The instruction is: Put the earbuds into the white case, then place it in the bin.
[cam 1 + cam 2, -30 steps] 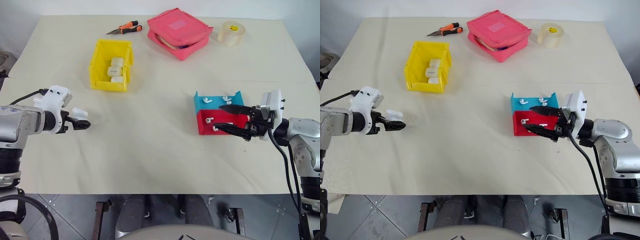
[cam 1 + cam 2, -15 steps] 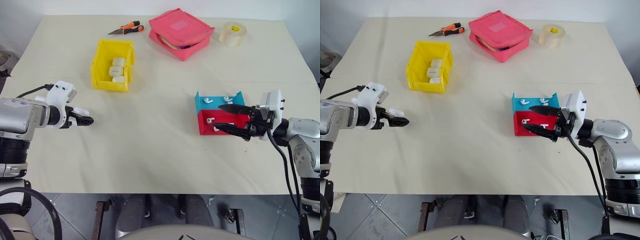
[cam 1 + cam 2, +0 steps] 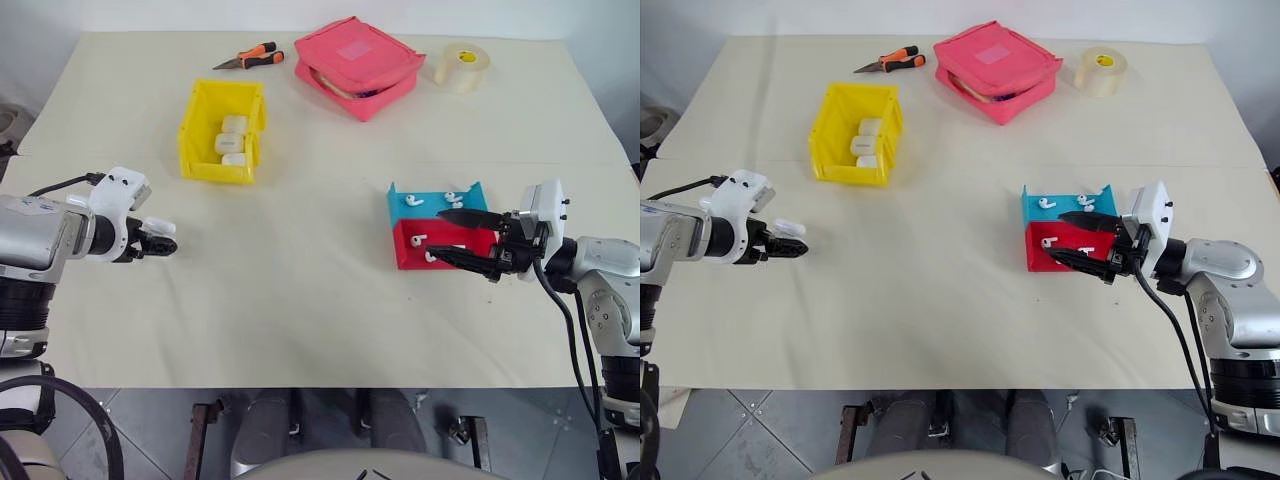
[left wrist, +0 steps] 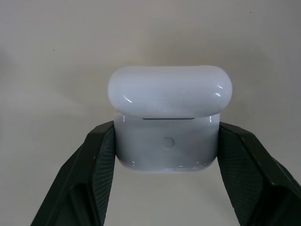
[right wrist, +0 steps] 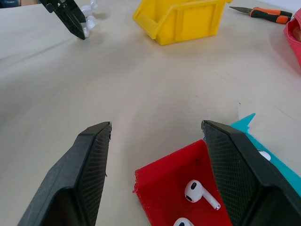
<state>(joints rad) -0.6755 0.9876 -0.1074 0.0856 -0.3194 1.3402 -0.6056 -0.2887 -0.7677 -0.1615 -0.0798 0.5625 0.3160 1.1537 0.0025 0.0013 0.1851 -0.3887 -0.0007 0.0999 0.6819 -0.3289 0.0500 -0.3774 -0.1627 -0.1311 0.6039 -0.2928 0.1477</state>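
Left wrist view gives me the white case (image 4: pixel 167 117) clamped by its body between my left gripper (image 3: pixel 160 243) fingers, lid open; its contents are hidden. That gripper sits near the table (image 3: pixel 300 300) edge, well short of the bin (image 3: pixel 222 130), with bare cloth between. My right gripper (image 3: pixel 465 240) stands wide and empty over the red tray (image 3: pixel 440 245), earbuds (image 5: pixel 200 193) partly cut off.
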